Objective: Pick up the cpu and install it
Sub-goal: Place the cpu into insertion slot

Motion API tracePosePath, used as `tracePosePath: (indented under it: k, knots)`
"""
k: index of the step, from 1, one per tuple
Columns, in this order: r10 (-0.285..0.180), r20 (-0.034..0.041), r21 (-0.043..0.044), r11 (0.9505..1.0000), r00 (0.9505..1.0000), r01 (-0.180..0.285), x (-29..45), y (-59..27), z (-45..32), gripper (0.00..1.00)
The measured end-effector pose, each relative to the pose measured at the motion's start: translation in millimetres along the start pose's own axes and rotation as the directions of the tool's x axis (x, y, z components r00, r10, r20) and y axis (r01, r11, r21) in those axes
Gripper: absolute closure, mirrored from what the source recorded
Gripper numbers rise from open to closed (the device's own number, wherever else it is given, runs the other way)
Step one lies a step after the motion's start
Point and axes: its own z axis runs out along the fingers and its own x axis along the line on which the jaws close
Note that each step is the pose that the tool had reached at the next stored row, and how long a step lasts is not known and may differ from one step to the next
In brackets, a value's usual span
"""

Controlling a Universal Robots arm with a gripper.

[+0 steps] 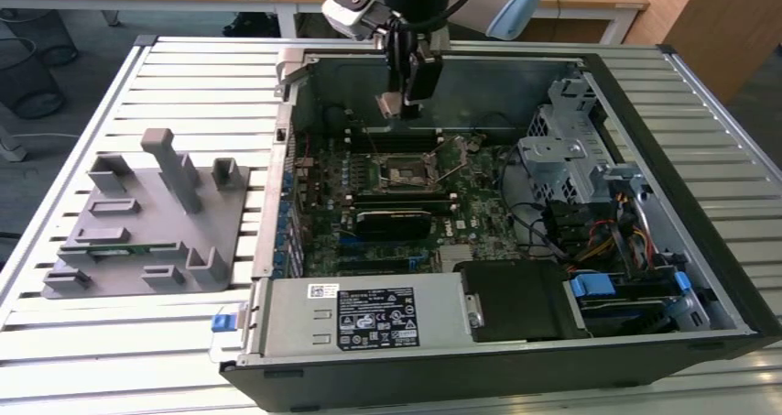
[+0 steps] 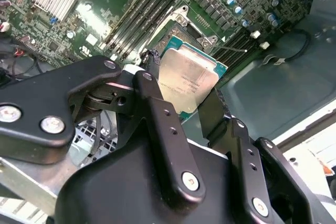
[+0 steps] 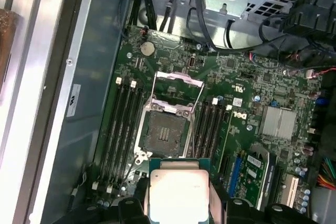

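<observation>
Bench (image 1: 183, 85): one; pale slatted metal.
Case (image 1: 489, 76): one; open grey-and-black steel box lying on the bench.
Motherboard (image 3: 247, 93): one; green, flat inside the case.
Jaws: one pair; black metal, clamped on the cpu's opposite edges.
Socket (image 3: 167, 132): one; square, retention frame hinged open.
Cpu (image 2: 188, 80): one; flat square, silvery lid, green rim; held clear above the motherboard, near the socket.

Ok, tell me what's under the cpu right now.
The cpu, clamped in the tool, hangs above the motherboard; the open, empty socket shows close by. The board directly beneath is covered by the cpu.
</observation>
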Motion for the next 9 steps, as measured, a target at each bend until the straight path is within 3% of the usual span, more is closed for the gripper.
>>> tracePosePath:
  k: [4, 9]
  knots:
    - [0.011, 0.0, 0.0003, 0.9999, 0.9999, -0.011, 0.6, 0.2, 7.2, 0.46]
    - [0.074, 0.0004, 0.0028, 0.9972, 0.9972, -0.074, 1.3, 0.9, 15.1, 0.46]
